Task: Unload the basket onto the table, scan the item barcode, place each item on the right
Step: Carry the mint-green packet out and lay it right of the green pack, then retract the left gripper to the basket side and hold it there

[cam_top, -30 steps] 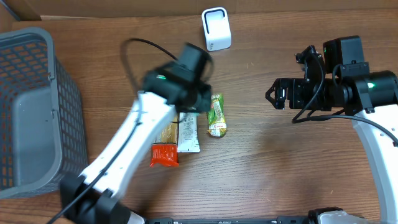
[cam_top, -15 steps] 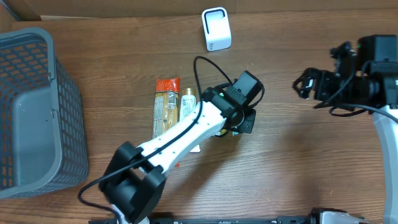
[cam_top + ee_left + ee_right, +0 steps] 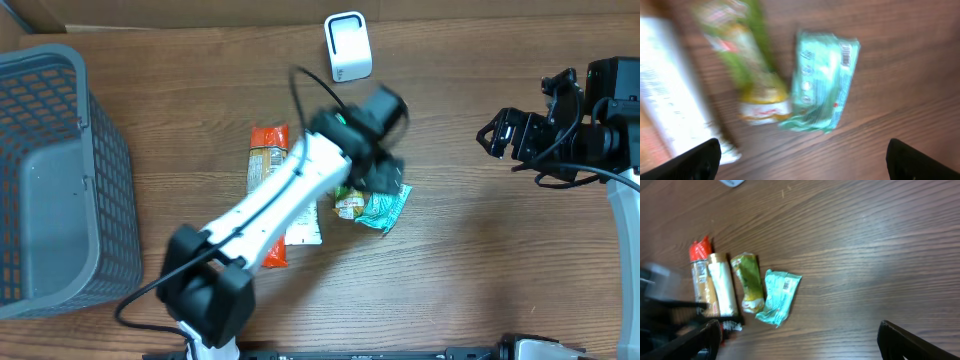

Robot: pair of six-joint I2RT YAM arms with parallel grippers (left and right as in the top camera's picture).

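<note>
- Two arms share a wooden table [image 3: 470,260], the biggest thing in view. A grey basket [image 3: 100,150] stands far out beyond the left gripper's [image 3: 802,150] outer side, well apart from it.
- The left gripper's fingers [image 3: 690,160] are spread wide with nothing between them.
- The right gripper [image 3: 800,330] hangs off to the side with its fingers [image 3: 915,342] parted and empty. Every packet is well ahead of them.
- A white scanner [image 3: 347,45] stands upright, well beyond the left fingertips and apart from the packets.
- A white bar [image 3: 670,105] lies off toward one left finger. A green packet [image 3: 747,65] lies nearer the middle.
- The teal packet [image 3: 822,82], which I take to be the item to scan, lies flat ahead of the left fingers. It sits between them, touches neither, and is just beside the green packet.
- Its barcode [image 3: 846,53] faces up at the far corner.
- Step: the item looks singled out and set down but not yet scanned. The next move probably takes the left gripper away from the packet and back to the basket. The packet should then stay where it was laid, beside the green one.
- Change: a second ago the left jaws were shut over the row of bars and no teal packet showed on the table.
- Half a second ago the left gripper hid that spot. Now the jaws have sprung apart and the packet lies free.
- The right arm has drawn back toward its own edge.
</note>
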